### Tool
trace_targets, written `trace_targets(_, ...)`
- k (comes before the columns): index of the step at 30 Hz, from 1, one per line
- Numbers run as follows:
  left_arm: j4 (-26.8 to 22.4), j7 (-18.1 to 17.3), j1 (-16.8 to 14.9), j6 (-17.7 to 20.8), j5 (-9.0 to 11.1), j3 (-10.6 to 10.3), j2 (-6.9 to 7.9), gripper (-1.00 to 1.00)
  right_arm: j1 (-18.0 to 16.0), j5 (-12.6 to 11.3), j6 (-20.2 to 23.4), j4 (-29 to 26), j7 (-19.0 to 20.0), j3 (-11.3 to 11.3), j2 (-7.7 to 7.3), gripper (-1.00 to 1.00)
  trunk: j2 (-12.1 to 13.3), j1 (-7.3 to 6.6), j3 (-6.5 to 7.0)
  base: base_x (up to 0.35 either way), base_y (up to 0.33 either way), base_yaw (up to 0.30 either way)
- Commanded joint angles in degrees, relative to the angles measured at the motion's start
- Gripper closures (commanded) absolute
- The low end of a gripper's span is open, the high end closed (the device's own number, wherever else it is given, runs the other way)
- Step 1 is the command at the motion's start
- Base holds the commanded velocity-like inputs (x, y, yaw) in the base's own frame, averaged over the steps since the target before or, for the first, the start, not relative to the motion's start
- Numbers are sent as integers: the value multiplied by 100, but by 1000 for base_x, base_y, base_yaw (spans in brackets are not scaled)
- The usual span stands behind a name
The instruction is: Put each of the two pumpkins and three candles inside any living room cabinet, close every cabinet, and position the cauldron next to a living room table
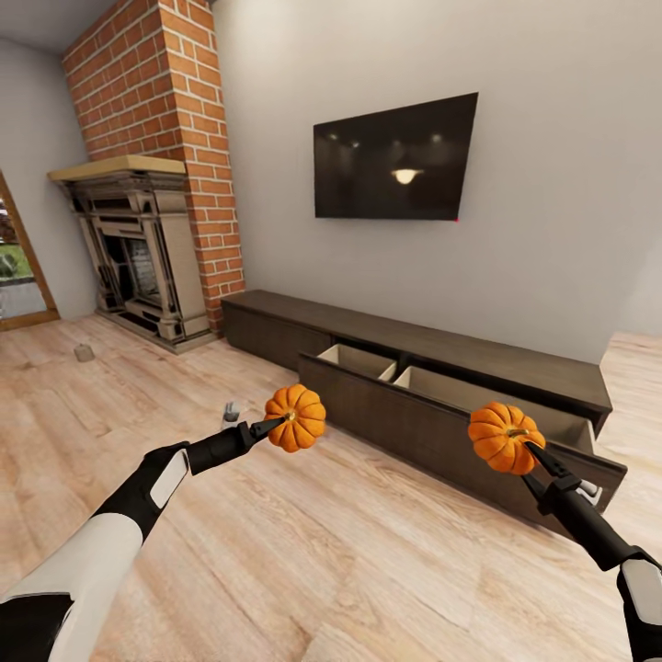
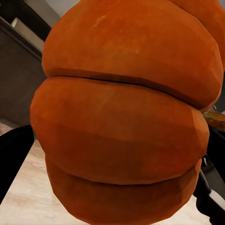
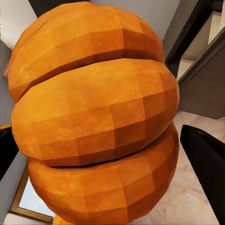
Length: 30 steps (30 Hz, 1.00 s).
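Note:
I carry two ribbed orange pumpkins above the wooden floor. My left gripper [image 1: 283, 421] is shut on one pumpkin [image 1: 296, 418], which looms close in the left wrist view [image 2: 122, 117]. My right gripper [image 1: 526, 445] is shut on the other pumpkin [image 1: 504, 437], seen close up as pumpkin [image 3: 93, 117]. Just beyond both stands the long dark brown cabinet [image 1: 515, 363] against the wall, with a wide drawer [image 1: 432, 428] pulled out and its pale interior showing. One small stubby greyish thing, possibly a candle, lies on the floor near the fireplace. The cauldron is out of view.
A brick chimney with a fireplace [image 1: 138, 257] fills the left corner. A black TV [image 1: 395, 158] hangs on the wall above the cabinet. A glass door [image 1: 18, 267] is at the far left. Wooden floor stretches in front of me.

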Motion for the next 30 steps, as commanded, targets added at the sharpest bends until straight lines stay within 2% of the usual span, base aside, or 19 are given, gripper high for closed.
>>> trace_targets(1,0,9,-3,38,21,5,0,100,-5,-21,34,0,12,-13,5,100,-3,-1,-8,30,0,48)
trace_targets(8,0,24,-3,24,16,5,0,100,-5,-35,32,-5,19,-21,24,100,-3,-1,-27,221,42,-65)
trace_targets(30,0,16,-3,5,15,5,-9,100,-5,-26,40,3,30,-140,22,100,-3,-1,-146,320,69,-214)
